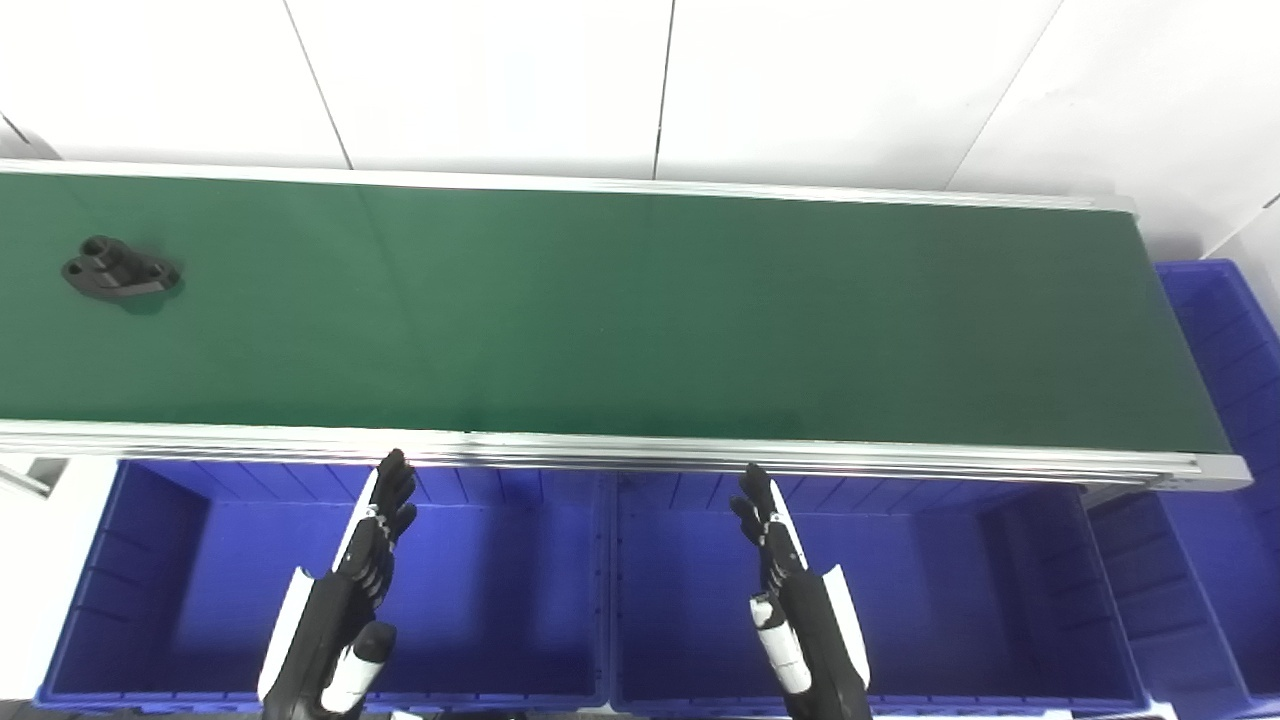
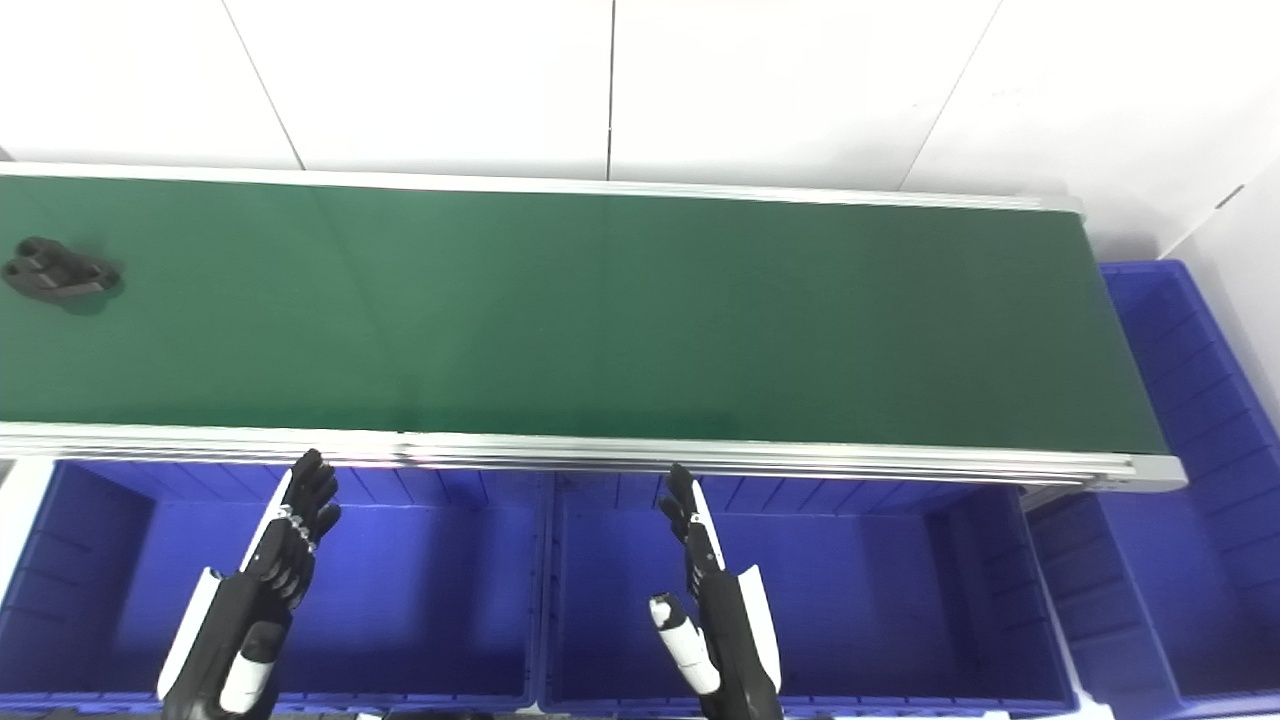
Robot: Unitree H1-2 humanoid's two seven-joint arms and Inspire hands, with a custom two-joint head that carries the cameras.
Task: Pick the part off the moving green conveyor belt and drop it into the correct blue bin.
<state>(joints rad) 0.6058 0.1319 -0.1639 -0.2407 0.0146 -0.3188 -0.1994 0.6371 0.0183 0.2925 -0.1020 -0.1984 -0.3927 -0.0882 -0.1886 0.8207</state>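
A black part (image 1: 120, 270) with round holes lies on the green conveyor belt (image 1: 640, 310) at its far left; it also shows in the right eye view (image 2: 58, 272). My left hand (image 1: 365, 560) is open and empty, fingers straight, held over the left blue bin (image 1: 150, 560) below the belt's near rail. My right hand (image 1: 790, 580) is open and empty over the middle blue bin (image 1: 950, 590). Both hands are far from the part.
A third blue bin (image 1: 1225, 340) stands at the belt's right end. The belt's aluminium near rail (image 1: 640, 450) runs just above my fingertips. A white wall is behind the belt.
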